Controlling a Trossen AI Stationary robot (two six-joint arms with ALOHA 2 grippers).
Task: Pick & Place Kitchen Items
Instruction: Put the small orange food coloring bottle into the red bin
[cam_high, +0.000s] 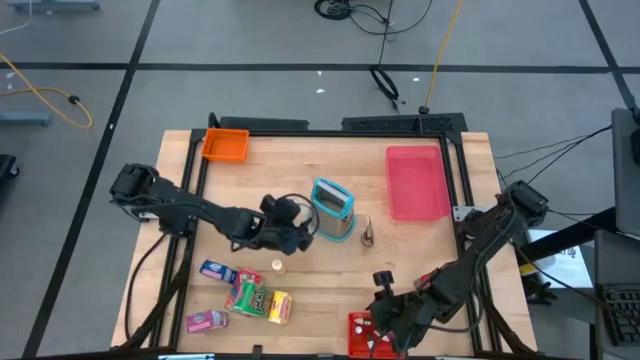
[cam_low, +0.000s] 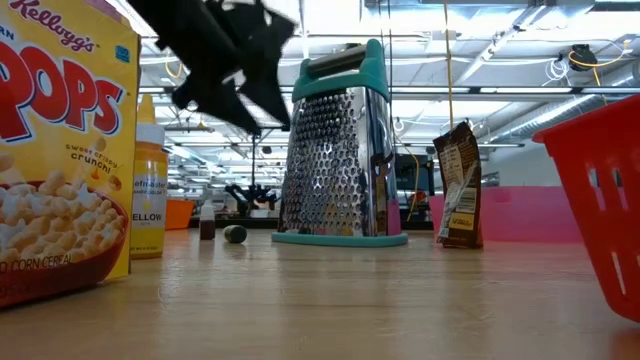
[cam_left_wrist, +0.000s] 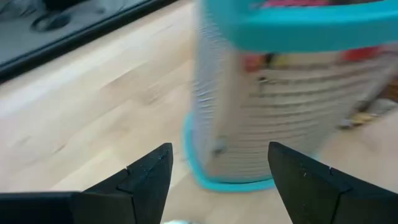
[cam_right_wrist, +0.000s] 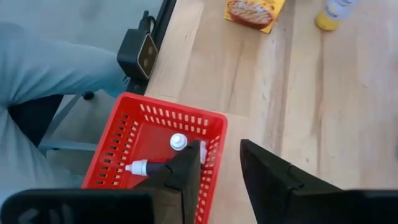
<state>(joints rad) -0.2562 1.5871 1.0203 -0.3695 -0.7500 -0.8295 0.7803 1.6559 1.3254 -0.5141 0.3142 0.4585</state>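
Observation:
Several snack packets (cam_high: 247, 297) lie flat near the table's front left, a small yellow bottle (cam_high: 277, 266) beside them. A steel grater with a teal frame (cam_high: 332, 208) stands on its base mid-table. My left gripper (cam_left_wrist: 221, 149) hangs open just left of the grater (cam_left_wrist: 267, 106), with nothing between its fingers. A dark packet (cam_low: 460, 185) stands upright to the right of the grater. My right gripper (cam_right_wrist: 219, 146) is open over the red bin (cam_right_wrist: 124, 149) at the front edge. Small white-capped bottles (cam_right_wrist: 178, 142) lie in the bin.
An orange bin (cam_high: 225, 145) sits at the back left and a flat pink tray (cam_high: 417, 182) at the back right. In the low view a cereal packet (cam_low: 60, 150) and a yellow bottle (cam_low: 148, 190) stand close by. A person in grey (cam_right_wrist: 37, 81) is beside the front edge.

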